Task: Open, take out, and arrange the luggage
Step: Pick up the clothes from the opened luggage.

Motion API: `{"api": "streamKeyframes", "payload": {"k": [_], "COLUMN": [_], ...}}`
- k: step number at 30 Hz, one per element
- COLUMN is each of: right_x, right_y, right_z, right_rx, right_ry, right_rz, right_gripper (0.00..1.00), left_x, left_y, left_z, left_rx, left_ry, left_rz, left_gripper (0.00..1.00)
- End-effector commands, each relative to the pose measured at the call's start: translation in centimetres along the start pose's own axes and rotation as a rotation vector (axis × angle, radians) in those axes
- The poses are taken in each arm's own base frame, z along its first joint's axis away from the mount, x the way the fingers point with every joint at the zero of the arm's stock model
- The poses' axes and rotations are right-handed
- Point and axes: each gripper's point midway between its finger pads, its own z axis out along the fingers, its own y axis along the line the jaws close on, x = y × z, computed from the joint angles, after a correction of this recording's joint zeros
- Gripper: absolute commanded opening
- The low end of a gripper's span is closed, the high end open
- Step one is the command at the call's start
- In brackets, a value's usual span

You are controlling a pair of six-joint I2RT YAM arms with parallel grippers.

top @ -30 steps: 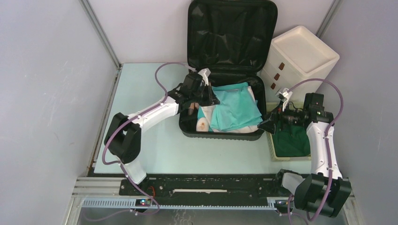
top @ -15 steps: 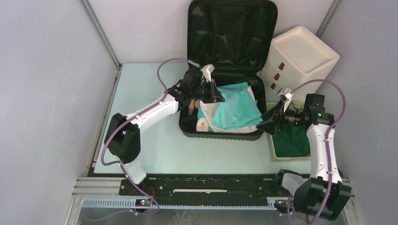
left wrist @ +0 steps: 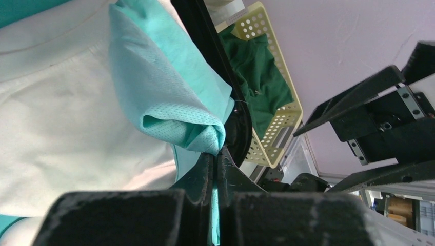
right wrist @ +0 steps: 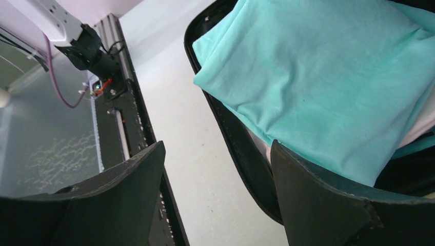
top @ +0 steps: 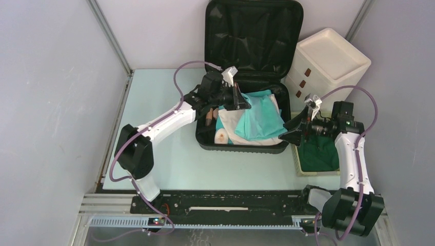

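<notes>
Open black luggage point(top: 253, 31), clothes inside

I can read no text, label, brand or number in any of my views. The nearest thing to one is a small orange mark on a white item point(top: 221, 135) at the near left of the luggage point(top: 254, 36). It is too small for me to make out.
</notes>
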Motion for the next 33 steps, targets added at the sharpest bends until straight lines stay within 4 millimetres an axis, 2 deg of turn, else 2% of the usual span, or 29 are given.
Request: {"api": "streamKeyframes", "payload": {"k": [1, 5, 10, 12, 14, 18, 22, 23, 25, 27, 29, 33], "right_x": [-1.8, -4.5, -9.4, -11.4, -12.1, -11.3, -9.7, -9.3, -7.9, -8.4, -8.2, -7.3], "right_y": [0.0, -1.8, -3.7, -5.3, -6.5, -9.6, -12.1, -12.2, -11.3, -10.4, -10.4, -9.6], "right_z": [0.4, 1.4, 4.1, 5.3, 7.1, 10.1, 11.1, 11.0, 10.7, 10.1, 9.4, 7.9], "right_rx": [-0.061, -0.016, 0.046, 0.129, 0.196, 0.406, 0.455, 0.393, 0.238, 0.094, 0.039, -0.094], "right_ry": [-0.070, -0.050, -0.032, -0.021, 0.018, 0.090, 0.189, 0.243, 0.320, 0.329, 0.352, 0.374], "right_rz": [0.070, 0.149, 0.150, 0.204, 0.257, 0.314, 0.199, 0.102, 0.083, -0.001, -0.102, -0.475], "right_gripper": [0.83, 0.81, 0.81, 0.82, 0.82, 0.82, 0.84, 0.84, 0.84, 0.84, 0.84, 0.89], "left_x": [-1.6, 0.2, 2.6, 3.3, 4.0, 5.2, 6.3, 6.5, 6.7, 6.8, 6.8, 6.8], "left_y": [-3.9, -2.1, 0.6, 1.5, 2.3, 3.6, 4.9, 5.2, 5.6, 6.0, 6.4, 5.6], "left_z": [-0.9, -0.8, -0.5, -0.5, -0.5, -0.5, -0.4, -0.5, -0.8, -1.1, -1.4, -2.1], "left_rx": [0.120, 0.103, 0.075, 0.064, 0.053, 0.037, 0.011, 0.006, -0.006, -0.017, -0.045, -0.030], "left_ry": [-0.032, -0.001, 0.027, 0.030, 0.032, 0.032, 0.039, 0.037, 0.035, 0.033, 0.027, -0.017], "left_rz": [0.078, 0.145, 0.228, 0.251, 0.264, 0.262, 0.250, 0.265, 0.296, 0.371, 0.449, 0.618], "left_gripper": [0.00, 0.00, 0.00, 0.00, 0.00, 0.00, 0.00, 0.00, 0.00, 0.00, 0.00, 0.00]}}
